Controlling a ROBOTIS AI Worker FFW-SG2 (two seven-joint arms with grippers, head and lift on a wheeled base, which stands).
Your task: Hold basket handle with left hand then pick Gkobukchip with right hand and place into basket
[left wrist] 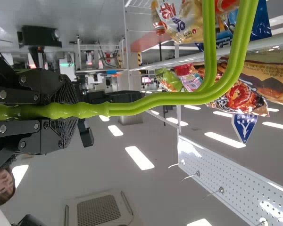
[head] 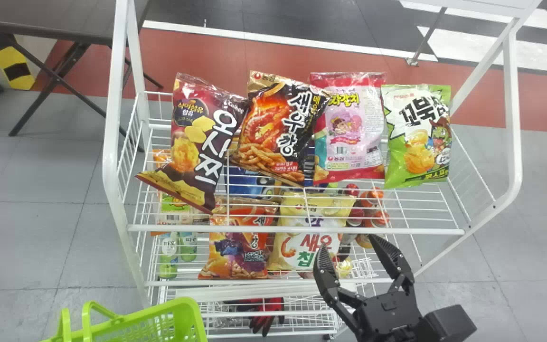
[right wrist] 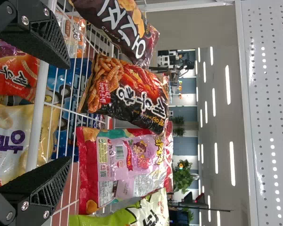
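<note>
Clearly, the basket (head: 190, 316) is cut off by the head view's bottom edge, and the right wrist view crops the Gkobukchip (head: 418, 135). The left gripper (left wrist: 68, 110) pinches the green handle (left wrist: 179, 97). Near the rack, the right gripper (head: 347, 241) has its fingers spread, with the white front rail (head: 254, 229) between it and the top-shelf bags. Just left of the Gkobukchip leans a pink bag (head: 347, 118). The Gkobukchip, at the top shelf's right end, is white and green, wrinkled and upright.

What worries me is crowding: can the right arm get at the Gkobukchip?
Probably yes: the right gripper has its jaws open, and no other bag stands before the Gkobukchip, at the row's right end.
</note>
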